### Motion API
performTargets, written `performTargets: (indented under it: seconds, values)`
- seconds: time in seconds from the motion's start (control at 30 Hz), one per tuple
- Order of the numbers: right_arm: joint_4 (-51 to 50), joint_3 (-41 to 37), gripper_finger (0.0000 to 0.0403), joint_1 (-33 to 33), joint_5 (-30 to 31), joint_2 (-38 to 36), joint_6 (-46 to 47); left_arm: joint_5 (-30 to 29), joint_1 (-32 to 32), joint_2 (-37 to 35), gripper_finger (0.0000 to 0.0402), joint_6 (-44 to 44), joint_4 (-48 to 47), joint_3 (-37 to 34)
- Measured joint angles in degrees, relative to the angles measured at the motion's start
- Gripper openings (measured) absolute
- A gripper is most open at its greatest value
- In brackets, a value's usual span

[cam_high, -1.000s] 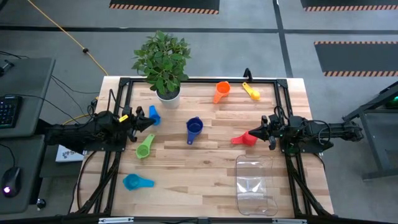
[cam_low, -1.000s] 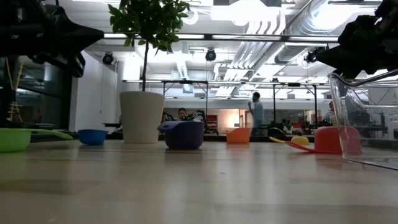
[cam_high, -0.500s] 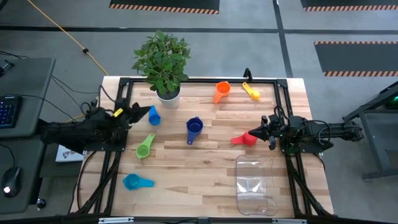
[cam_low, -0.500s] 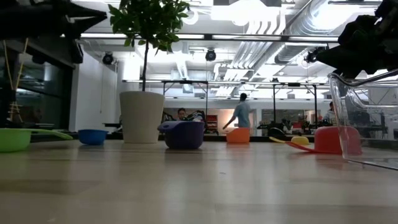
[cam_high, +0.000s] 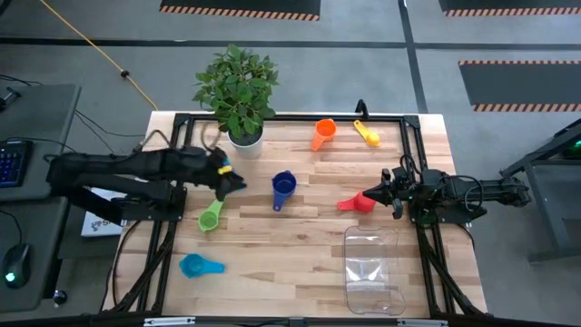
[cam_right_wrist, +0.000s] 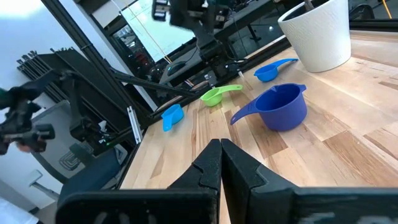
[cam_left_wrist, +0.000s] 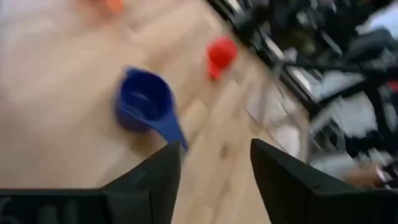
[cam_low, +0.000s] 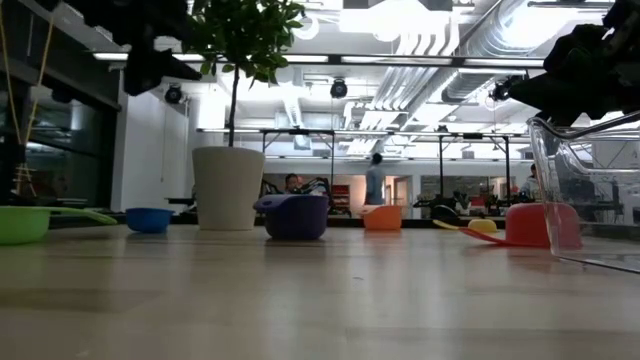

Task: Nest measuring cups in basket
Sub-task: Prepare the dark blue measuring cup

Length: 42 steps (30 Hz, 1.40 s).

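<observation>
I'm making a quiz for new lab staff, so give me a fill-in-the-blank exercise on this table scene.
1. The clear basket holds ____ measuring cups.
2. The left gripper hangs between the green cup and the ____ cup.
3. The red cup lies just in front of the ____ gripper.
4. The white pot holds a leafy ____.

Missing words: no; dark blue; right; plant

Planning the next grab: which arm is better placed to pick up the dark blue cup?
Left. Its pincer is open and aimed at the dark blue cup just ahead; the right pincer is shut beside the red cup.
</observation>
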Motion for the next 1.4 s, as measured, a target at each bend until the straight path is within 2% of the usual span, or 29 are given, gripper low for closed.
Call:
performTargets:
  seconds: [0.07,0.33,0.43,0.53,0.7,0.83,1.0,1.4]
  values:
    - [0.0,0.0,0.0000,0.0,0.0,0.0,0.0,-0.7,-1.6,3.8,0.0195,-1.7,3.5,0.2]
    - [0.0,0.0,0.0000,0.0,0.0,0.0,0.0,-14.2,-7.7,19.8,0.0191,-21.1,9.0,0.1]
    - [0.0,0.0,0.0000,0.0,0.0,0.0,0.0,-17.2,-9.4,25.9,0.0187,-25.7,15.1,0.1]
    - [0.0,0.0,0.0000,0.0,0.0,0.0,0.0,-17.6,-9.4,31.9,0.0186,-27.5,17.4,2.2]
    - [0.0,0.0,0.0000,0.0,0.0,0.0,0.0,-21.0,-7.6,39.8,0.0186,-26.1,11.2,9.8]
    - [0.0,0.0,0.0000,0.0,0.0,0.0,0.0,-22.9,-6.1,43.3,0.0186,-27.9,6.0,13.9]
    - [0.0,0.0,0.0000,0.0,0.0,0.0,0.0,-22.4,-5.2,46.9,0.0186,-30.2,4.8,14.2]
    - [0.0,0.0,0.0000,0.0,0.0,0.0,0.0,-22.1,-3.4,51.5,0.0179,-32.1,7.9,14.2]
